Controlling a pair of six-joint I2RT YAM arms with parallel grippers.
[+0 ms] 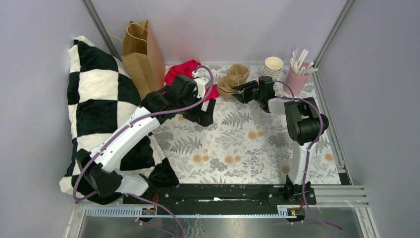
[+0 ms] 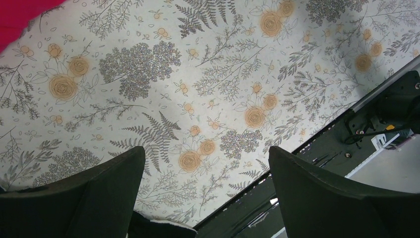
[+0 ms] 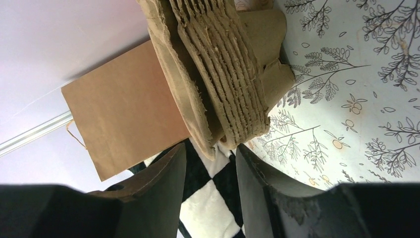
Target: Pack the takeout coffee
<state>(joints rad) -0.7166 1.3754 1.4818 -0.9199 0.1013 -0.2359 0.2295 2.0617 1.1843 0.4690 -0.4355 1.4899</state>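
Right gripper point(image 3: 210, 148) is sitting half-open at the lip of the pulp carrier stack point(image 3: 223, 74), far centre, nothing clamped. Left gripper point(image 2: 207, 148) is hovering wide, empty. Takeout coffee is showing nowhere. Packing into the paper bag point(image 1: 142, 57) looks unstarted.

Carriers point(image 1: 234, 79) — between bag point(image 1: 143, 54) and cups point(image 1: 273, 66)

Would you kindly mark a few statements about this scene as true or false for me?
1. The left gripper is open above the tablecloth. True.
2. The paper bag lies flat. False: it stands at the back, beside the pillow.
3. The right gripper is at the carrier stack. True.
4. The pink cup is empty. False: it holds white sticks.
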